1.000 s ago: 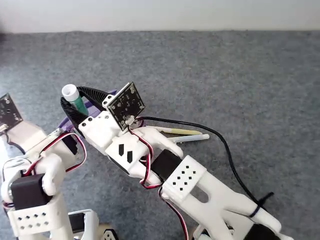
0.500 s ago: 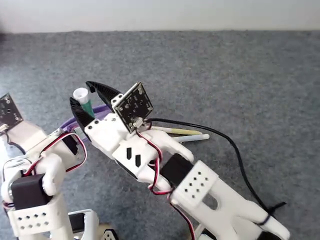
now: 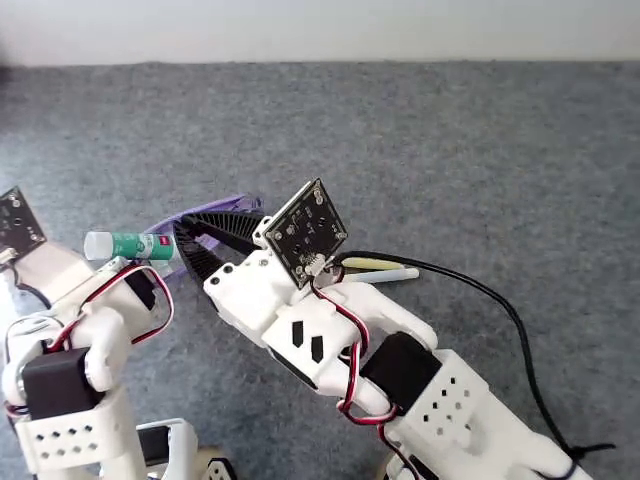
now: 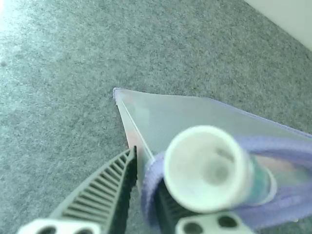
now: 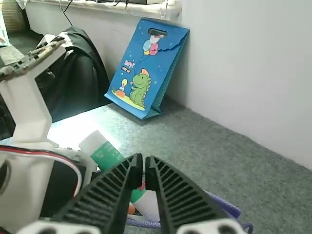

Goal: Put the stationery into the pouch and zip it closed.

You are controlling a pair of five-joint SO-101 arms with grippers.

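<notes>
Glue stick [image 3: 125, 245] lies tipped in mouth of pouch [image 4: 195, 109], no longer upright; we see right tool [image 5: 144, 163] pressed together, empty, left tool [image 4: 146, 178] pinching pouch rim. Pens [image 3: 375, 268] wait on carpet [image 3: 500, 150].

Nothing legible from here: the blue gift bag [image 5: 148, 68] and the glue stick [image 3: 130, 246] carry print too small to read.

We see our left gripper [image 4: 145, 181] pinching the purple rim of the clear pouch [image 4: 195, 114] on grey carpet [image 4: 58, 73]. A white-capped glue stick [image 4: 204, 168] sits in its mouth.
</notes>
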